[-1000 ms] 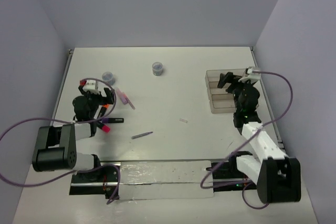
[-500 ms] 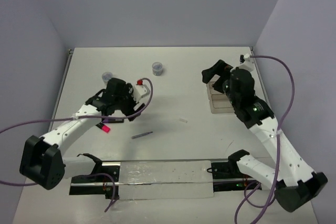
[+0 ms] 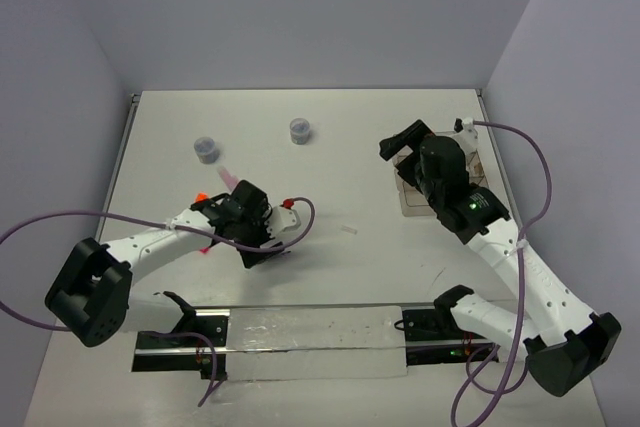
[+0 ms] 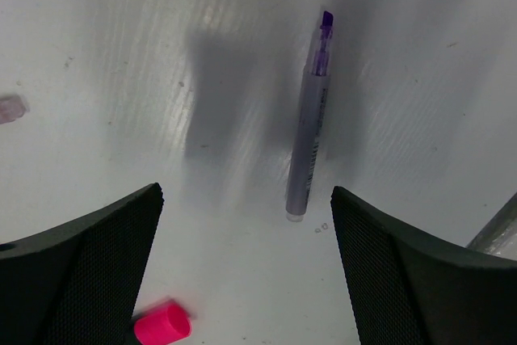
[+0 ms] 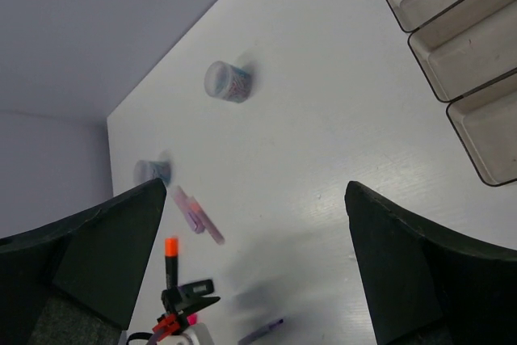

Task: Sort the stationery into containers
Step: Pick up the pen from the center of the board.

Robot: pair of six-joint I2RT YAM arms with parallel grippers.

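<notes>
Grey-purple slim pen (image 4: 308,119) lies flat on white table (image 4: 121,54), open surface around it, untouched between spread fingers of left tool (image 4: 245,199). Right tool (image 5: 257,199) spread, empty, hovers just beside smoky clear three-compartment tray (image 5: 477,46) near table's right edge.

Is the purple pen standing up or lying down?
Lying down. The purple pen lies flat on the table, its whole length showing from above.

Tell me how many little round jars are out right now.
2. One jar sits toward the far left; the other jar sits near the far middle. None seems hidden.
</notes>
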